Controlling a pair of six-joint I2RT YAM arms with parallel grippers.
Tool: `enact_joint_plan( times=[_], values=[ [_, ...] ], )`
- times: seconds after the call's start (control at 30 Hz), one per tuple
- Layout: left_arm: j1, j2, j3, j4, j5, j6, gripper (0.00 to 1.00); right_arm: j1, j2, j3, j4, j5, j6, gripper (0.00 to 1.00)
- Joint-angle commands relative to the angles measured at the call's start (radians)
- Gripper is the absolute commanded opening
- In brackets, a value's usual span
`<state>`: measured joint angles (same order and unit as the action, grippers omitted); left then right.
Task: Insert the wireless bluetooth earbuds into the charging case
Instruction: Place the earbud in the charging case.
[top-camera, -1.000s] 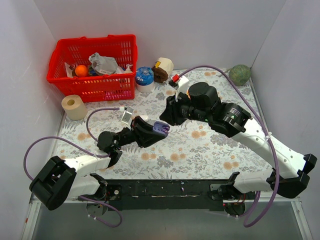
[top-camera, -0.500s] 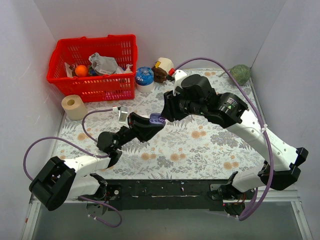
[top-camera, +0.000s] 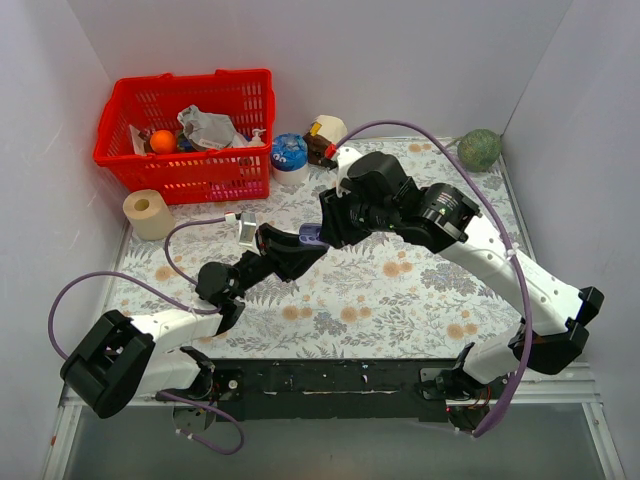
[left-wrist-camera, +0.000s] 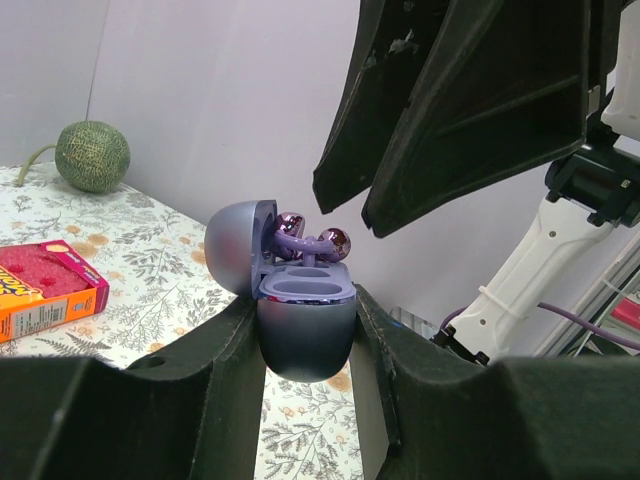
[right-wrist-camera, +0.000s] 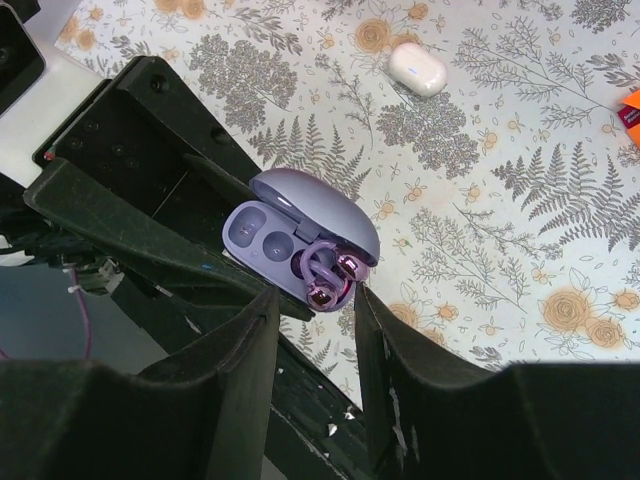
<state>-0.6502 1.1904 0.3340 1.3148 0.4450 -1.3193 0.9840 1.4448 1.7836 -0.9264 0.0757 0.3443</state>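
My left gripper (top-camera: 303, 243) is shut on the open purple charging case (left-wrist-camera: 305, 330), held above the table with its lid tipped back. A purple earbud (right-wrist-camera: 325, 278) with shiny pink ends stands in one end of the case (right-wrist-camera: 300, 225); the two other recesses are bare. My right gripper (right-wrist-camera: 317, 295) hangs just over the case, fingers apart, with the earbud still below the tips. It comes down from the top of the left wrist view (left-wrist-camera: 345, 212). A closed white case (right-wrist-camera: 418, 68) lies on the table. No white earbuds are in view.
A red basket (top-camera: 185, 135) of clutter stands at the back left, a paper roll (top-camera: 148, 213) in front of it. Small tubs (top-camera: 289, 155) sit behind the arms. A green melon (top-camera: 480, 148) lies at the back right. An orange box (left-wrist-camera: 45, 290) lies on the floral cloth.
My right gripper has only turned a little over the case. My left gripper has drawn the open case slightly left and back to meet it.
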Motion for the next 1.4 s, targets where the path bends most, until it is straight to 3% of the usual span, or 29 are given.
enact_joint_plan(
  times=[0.0, 0.5, 1.37],
  values=[
    [-0.006, -0.021, 0.03, 0.012, 0.0, 0.014, 0.0, 0.008, 0.009, 0.037, 0.015, -0.001, -0.007, 0.43],
    [-0.005, -0.043, 0.04, -0.017, 0.014, 0.015, 0.0, 0.021, 0.035, 0.028, 0.035, -0.03, -0.025, 0.42],
    [-0.006, -0.043, 0.039, 0.0, 0.054, -0.006, 0.0, 0.084, 0.043, 0.005, 0.095, -0.1, -0.111, 0.31]
  ],
)
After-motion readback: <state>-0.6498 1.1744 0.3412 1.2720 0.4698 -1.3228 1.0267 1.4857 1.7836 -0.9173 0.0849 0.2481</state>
